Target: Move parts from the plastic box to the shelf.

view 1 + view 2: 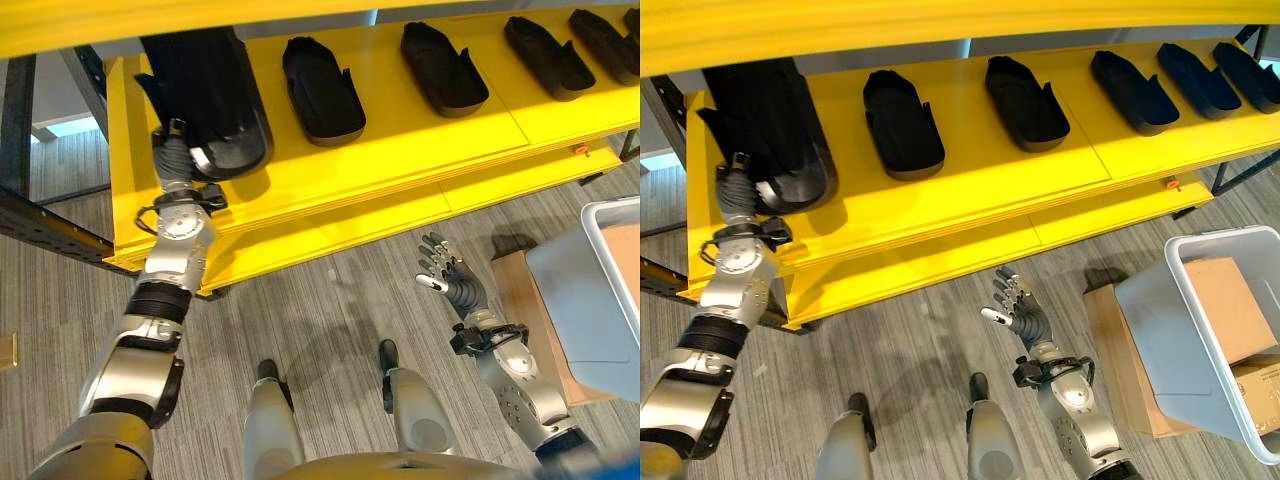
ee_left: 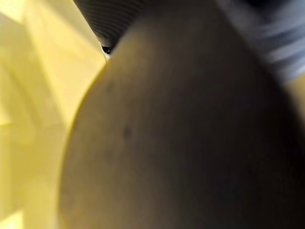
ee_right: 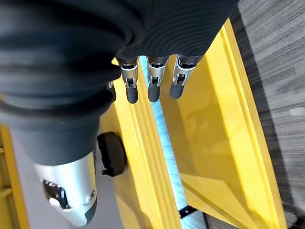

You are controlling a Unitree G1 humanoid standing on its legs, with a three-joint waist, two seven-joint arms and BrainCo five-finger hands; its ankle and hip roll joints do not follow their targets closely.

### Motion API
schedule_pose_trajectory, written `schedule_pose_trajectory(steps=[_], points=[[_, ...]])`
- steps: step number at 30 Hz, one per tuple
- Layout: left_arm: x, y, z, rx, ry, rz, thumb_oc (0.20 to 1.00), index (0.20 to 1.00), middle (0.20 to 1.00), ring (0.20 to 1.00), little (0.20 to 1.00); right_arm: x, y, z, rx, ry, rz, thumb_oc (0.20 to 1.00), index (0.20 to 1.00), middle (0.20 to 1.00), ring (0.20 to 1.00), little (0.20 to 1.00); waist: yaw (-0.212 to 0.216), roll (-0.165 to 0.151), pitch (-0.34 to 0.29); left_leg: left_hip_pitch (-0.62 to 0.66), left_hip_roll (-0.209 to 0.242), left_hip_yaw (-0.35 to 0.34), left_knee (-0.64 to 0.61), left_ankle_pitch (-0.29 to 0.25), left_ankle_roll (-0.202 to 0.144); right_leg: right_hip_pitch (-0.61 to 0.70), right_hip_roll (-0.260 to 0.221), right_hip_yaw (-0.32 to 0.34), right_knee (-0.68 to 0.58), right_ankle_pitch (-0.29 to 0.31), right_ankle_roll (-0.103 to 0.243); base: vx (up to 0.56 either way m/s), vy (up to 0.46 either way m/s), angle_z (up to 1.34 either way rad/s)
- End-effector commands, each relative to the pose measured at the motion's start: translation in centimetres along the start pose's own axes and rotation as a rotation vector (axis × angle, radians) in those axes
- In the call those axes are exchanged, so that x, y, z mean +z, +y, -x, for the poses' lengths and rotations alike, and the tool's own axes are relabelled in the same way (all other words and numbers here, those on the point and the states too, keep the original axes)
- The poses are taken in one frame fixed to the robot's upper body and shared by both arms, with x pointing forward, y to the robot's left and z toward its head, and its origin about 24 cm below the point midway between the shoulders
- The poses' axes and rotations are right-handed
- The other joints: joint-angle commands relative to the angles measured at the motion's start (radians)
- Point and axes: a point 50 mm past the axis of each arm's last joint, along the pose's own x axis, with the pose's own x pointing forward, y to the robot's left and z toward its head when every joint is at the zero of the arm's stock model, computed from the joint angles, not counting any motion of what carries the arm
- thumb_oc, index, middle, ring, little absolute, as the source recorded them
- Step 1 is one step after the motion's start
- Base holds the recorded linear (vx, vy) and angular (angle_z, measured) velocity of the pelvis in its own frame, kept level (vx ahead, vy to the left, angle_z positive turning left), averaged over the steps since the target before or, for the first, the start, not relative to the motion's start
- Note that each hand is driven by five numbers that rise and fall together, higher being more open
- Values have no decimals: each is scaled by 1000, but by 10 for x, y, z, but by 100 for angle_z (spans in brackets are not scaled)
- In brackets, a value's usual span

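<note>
A large black moulded part (image 1: 205,95) is held just above the left end of the yellow shelf (image 1: 400,165). My left hand (image 1: 178,160) is at the part's near end, its thumb over the rim, pinching it; the fingers are hidden under the part. In the left wrist view the dark part (image 2: 190,143) sits right against the camera. My right hand (image 1: 1018,308) hangs open above the floor in front of the shelf, holding nothing, fingers (image 3: 150,88) straight. The grey plastic box (image 1: 1160,300) stands at the right, tilted, with brown cardboard (image 1: 1225,305) showing inside.
Several more black parts (image 1: 902,122) lie in a row along the shelf to the right. A cardboard box (image 1: 1118,370) sits on the floor under the plastic box. A dark steel shelf post (image 1: 18,120) stands at far left. Grey carpet (image 1: 330,310) lies between shelf and box.
</note>
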Motion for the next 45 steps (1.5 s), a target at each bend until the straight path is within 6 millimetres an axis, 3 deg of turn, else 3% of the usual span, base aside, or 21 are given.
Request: schedule_pose_trajectory(steps=[1,10,20,28,45], points=[[41,5,-28,16,-146,-57,200,200,200,200,200,17,0,4,45,-77,1,1000,1000,1000,1000,1000,11,-4,-97,-19,57,-65,0,82,-45,-38,-77,43,126,2,49,-43,0,20],[75,4,-59,6,-166,-245,200,200,200,200,200,22,4,-3,70,-105,-14,1000,1000,1000,1000,1000,31,-22,-63,-138,32,-117,90,63,-22,-82,-91,5,174,-6,51,-24,-5,18],[106,0,-75,9,-186,-328,200,200,200,200,200,26,9,-9,81,-128,-23,1000,1000,1000,1000,1000,52,-40,-31,-237,15,-152,169,34,0,-109,-99,-30,196,-15,51,1,-1,11],[99,3,-78,32,-124,-297,200,200,200,200,200,26,9,-7,89,-121,-25,1000,1000,1000,1000,1000,55,-49,-30,-276,-1,-163,177,32,4,-119,-105,-44,186,-13,48,13,17,8],[91,-21,-77,17,-64,-229,200,200,200,200,200,23,6,-1,100,-94,-10,1000,1000,1000,1000,1000,11,-40,-79,-350,12,-140,211,19,7,-214,-100,-9,188,7,52,2,29,-5]])
